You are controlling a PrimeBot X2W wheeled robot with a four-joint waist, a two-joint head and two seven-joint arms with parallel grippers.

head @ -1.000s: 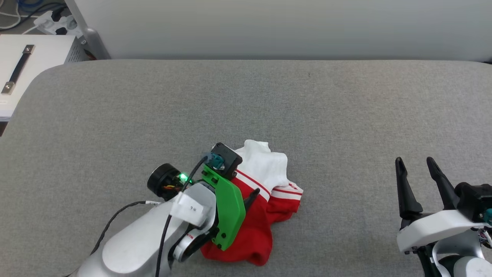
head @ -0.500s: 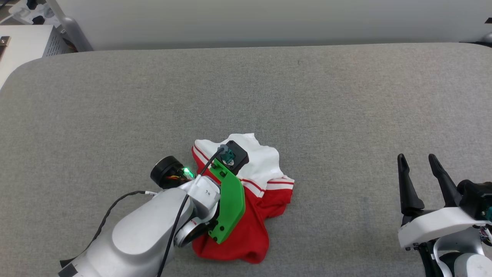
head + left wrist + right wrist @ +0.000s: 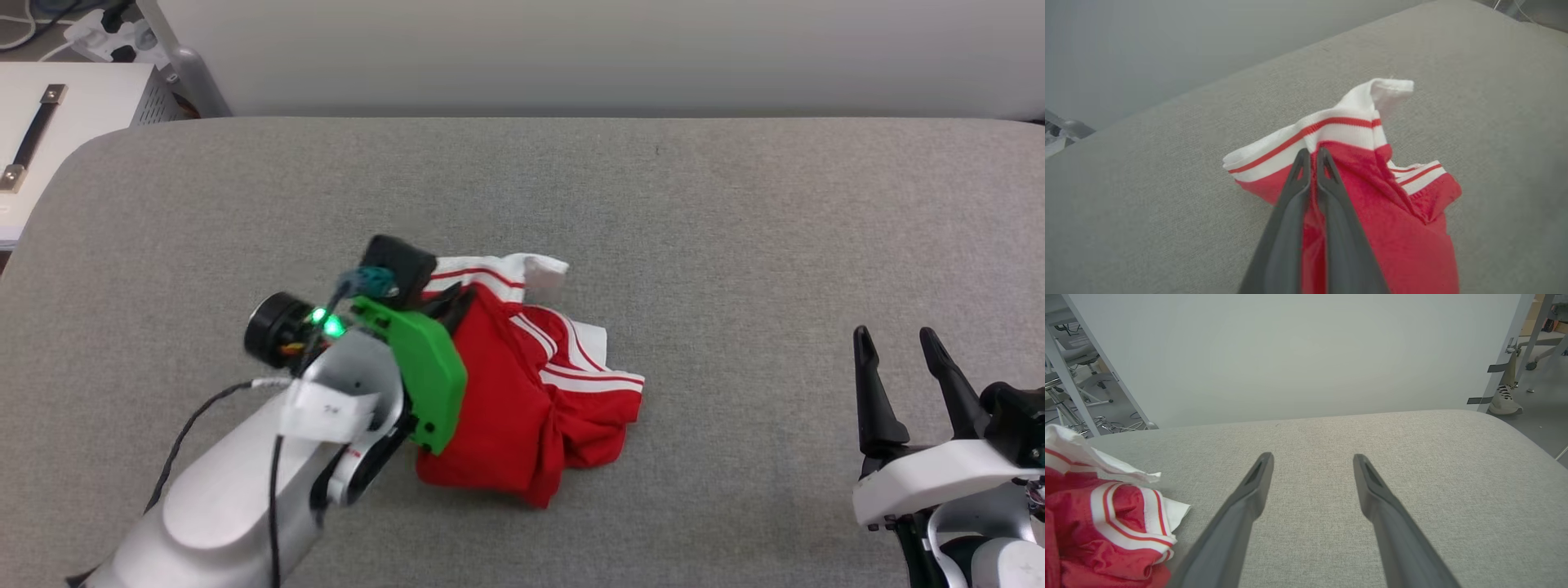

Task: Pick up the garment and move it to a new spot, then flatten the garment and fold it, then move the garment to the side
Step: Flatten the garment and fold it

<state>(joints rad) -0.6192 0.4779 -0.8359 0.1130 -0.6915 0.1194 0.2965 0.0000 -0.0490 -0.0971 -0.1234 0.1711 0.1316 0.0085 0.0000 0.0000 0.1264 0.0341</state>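
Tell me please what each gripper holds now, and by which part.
The left gripper is shut on the shirt, pinching its red cloth just below the white striped band. The right gripper is open and holds nothing.

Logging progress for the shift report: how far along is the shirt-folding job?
Done: nothing finished; the red-and-white shirt lies crumpled on the grey padded surface. In hand: the left claw is shut on red fabric beside the striped band, starting the pick-up. The right claw hangs open, apart from it. Left: moving, flattening, folding, setting aside.
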